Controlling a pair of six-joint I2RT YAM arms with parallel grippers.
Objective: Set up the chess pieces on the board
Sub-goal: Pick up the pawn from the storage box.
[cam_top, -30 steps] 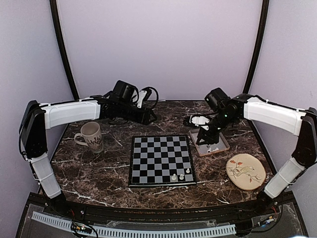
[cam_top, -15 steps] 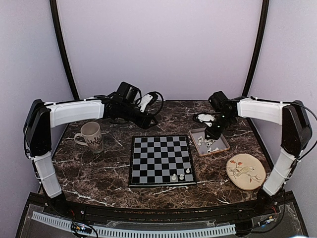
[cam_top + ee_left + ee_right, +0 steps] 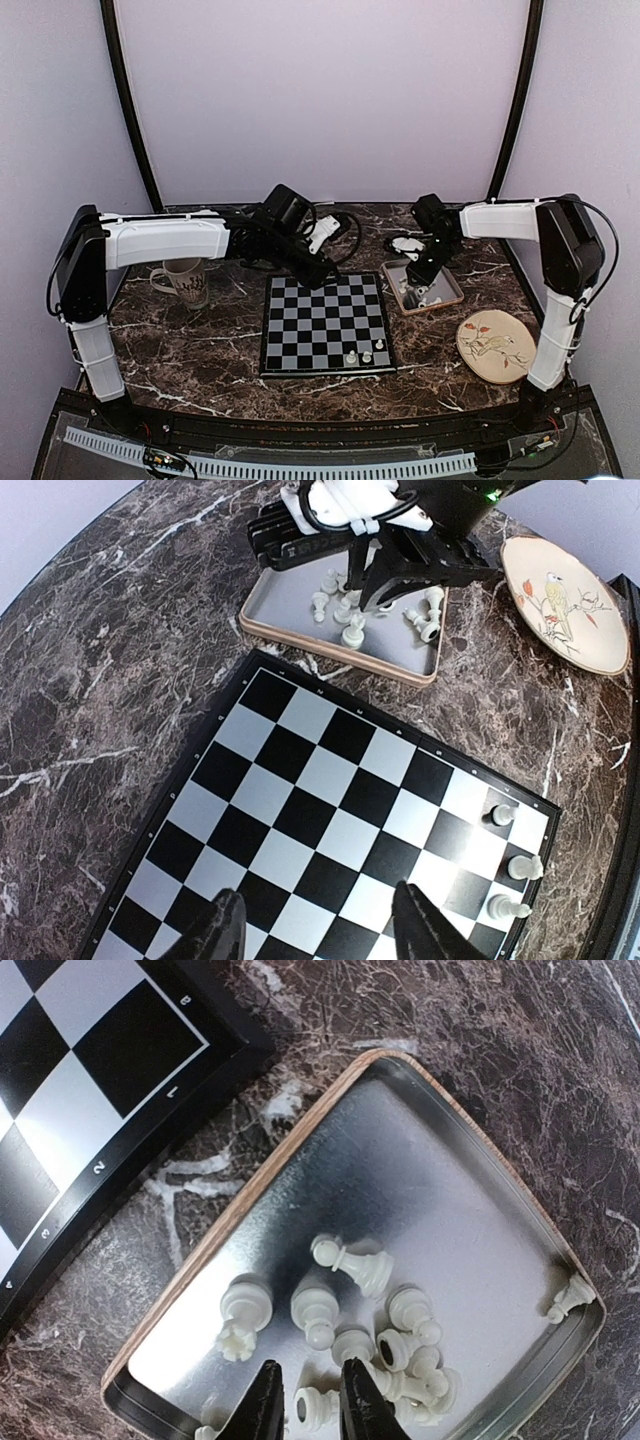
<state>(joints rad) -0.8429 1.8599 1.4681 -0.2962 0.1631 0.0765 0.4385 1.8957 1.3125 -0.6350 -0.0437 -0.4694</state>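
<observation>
Chess pieces are tiny, white and hard. I think they are very light, smooth and a bit slippery, so 1 could roll away or pop out of a pinch. They should not squash. The best place to grab 1 looks like its thin middle, above the round foot, with a finger on each side. Many lie on their sides in a heap, touching each other, so a grab may bump the ones beside it.

Most of them are in the tray. It sits on the table, just beside the right edge of the board. 3 pieces stand on the board, in its near right corner.

The right gripper is down in the tray. Its 2 fingers are close together, and 1 piece lies in the little gap. I cannot tell if it is squeezed. The left gripper hangs over the board with its fingers wide apart and nothing between them.

The right wrist view shows each piece in the tray up close, and 1 lone piece in a far corner. From the top they are only white dots. Only the top view shows the whole table, with a mug on the left and a bird plate on the right. The left wrist view shows the 3 standing pieces best.
</observation>
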